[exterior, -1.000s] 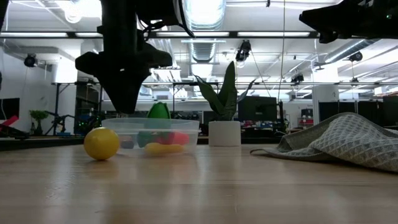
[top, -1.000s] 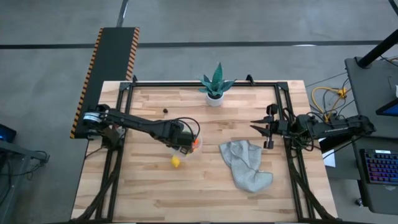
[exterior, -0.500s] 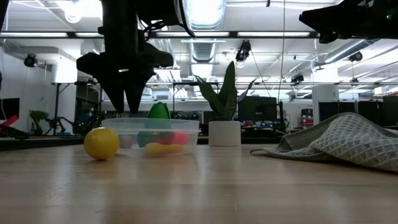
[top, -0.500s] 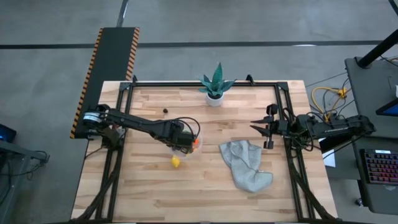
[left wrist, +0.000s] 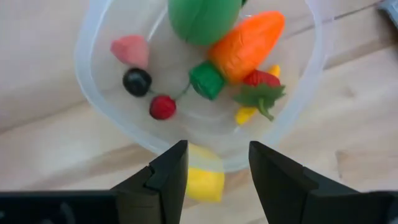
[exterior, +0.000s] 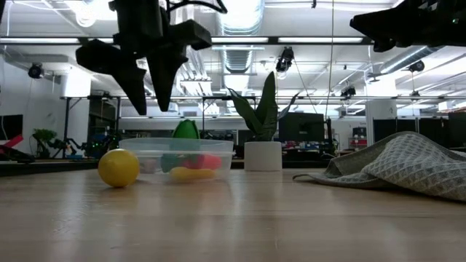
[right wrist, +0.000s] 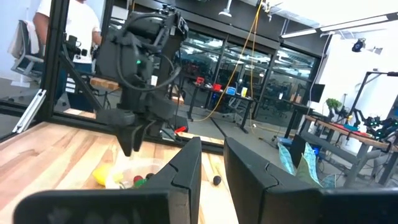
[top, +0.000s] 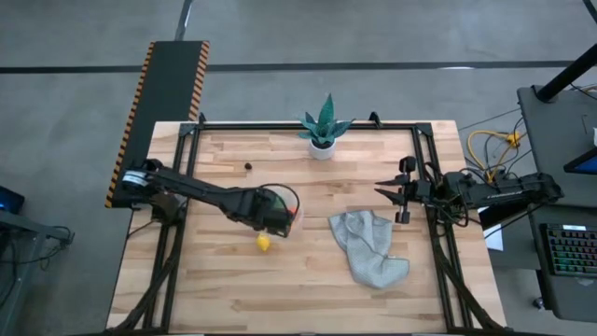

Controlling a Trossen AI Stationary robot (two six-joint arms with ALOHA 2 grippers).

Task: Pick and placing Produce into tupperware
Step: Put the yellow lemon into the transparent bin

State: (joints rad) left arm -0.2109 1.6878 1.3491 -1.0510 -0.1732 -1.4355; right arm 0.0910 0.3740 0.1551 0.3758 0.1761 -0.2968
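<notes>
The tupperware (left wrist: pixel 205 81), a clear round container, stands on the table left of centre and holds several toy produce pieces: a green one, an orange carrot (left wrist: pixel 245 46), pink, dark and red ones. A yellow fruit (exterior: pixel 119 167) lies on the table against the tupperware's near side. My left gripper (exterior: pixel 149 91) hangs open above the tupperware (exterior: pixel 178 155), pointing down, with nothing between its fingers. My right gripper (top: pixel 396 194) waits at the table's right side, level, its fingers (right wrist: pixel 186 165) close together.
A small dark produce piece (top: pixel 248 167) lies alone toward the far left. A spiky plant in a white pot (top: pixel 323 131) stands at the far edge. A crumpled grey cloth (top: pixel 369 246) lies right of centre. Bare wood lies along the near edge.
My left gripper has opened its fingers, risen higher above the tupperware, rolled a little and shifted slightly toward the table's near edge. The tupperware and the yellow fruit have stayed where they were.
</notes>
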